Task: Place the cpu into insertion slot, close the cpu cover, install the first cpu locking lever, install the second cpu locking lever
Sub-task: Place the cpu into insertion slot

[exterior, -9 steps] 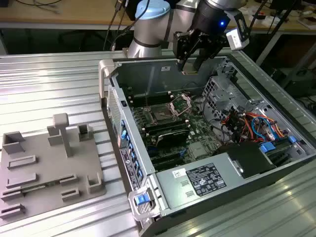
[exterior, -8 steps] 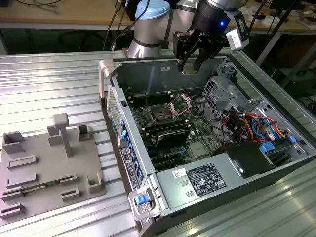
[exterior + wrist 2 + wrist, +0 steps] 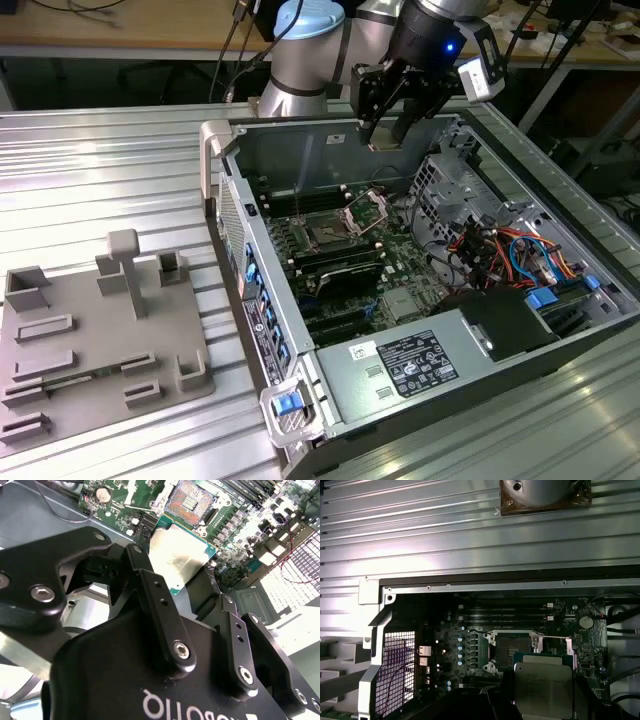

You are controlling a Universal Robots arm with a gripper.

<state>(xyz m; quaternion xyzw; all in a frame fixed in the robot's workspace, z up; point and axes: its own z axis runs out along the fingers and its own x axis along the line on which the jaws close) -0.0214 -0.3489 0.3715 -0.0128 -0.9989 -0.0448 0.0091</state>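
— Exterior view first. Where to look?
— Top centre of the frame: the hand [image 3: 388,128], poised over the open computer case [image 3: 232,205] on the ribbed metal worktop [image 3: 100,170]. Well below it, on the green motherboard [image 3: 405,272], the insertion slot [image 3: 328,236], with the cpu cover [image 3: 368,208] tilted up just beside it, to the upper right. At the exterior view's left, a grey fixture tray [image 3: 95,345], well apart from the case.
— And in the second wrist view?
— Fingers [image 3: 150,590] clamped on opposite edges of the cpu [image 3: 177,555], silver top showing. Beyond it the insertion slot [image 3: 192,500], uncovered, contacts bare.
— First wrist view?
— Same grip: cpu [image 3: 542,687] held clear above the board, near the insertion slot [image 3: 512,652] but not in it.
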